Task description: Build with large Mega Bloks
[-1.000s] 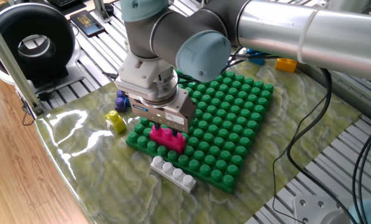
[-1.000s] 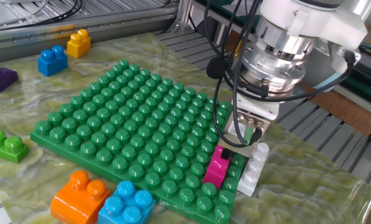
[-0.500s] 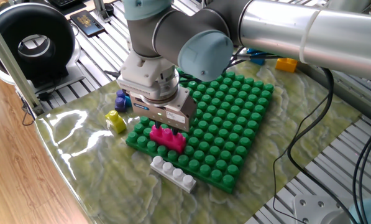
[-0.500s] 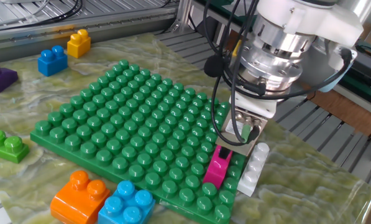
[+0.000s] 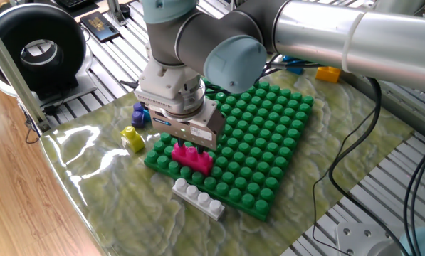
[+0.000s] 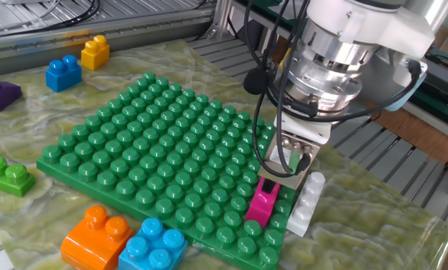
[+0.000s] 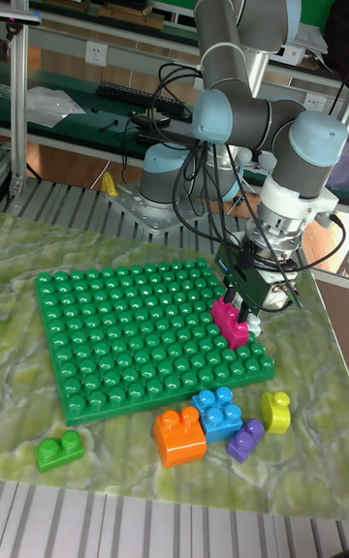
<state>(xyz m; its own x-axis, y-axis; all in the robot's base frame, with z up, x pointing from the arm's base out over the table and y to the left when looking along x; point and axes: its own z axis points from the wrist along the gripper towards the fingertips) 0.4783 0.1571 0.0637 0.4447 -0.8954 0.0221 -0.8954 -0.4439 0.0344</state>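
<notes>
One magenta brick (image 5: 191, 157) sits pressed onto the green baseplate (image 5: 269, 135) at its corner edge, beside a white-grey brick (image 5: 198, 198) lying on the counter (image 5: 112, 192). Since a second ago the pincer (image 5: 191, 147) has stayed put, its tips still down at the magenta brick; I cannot tell whether they are spread or still pinching. The brick's seat on the studs suggests it is placed. It looks glossy, chunky and level.
</notes>
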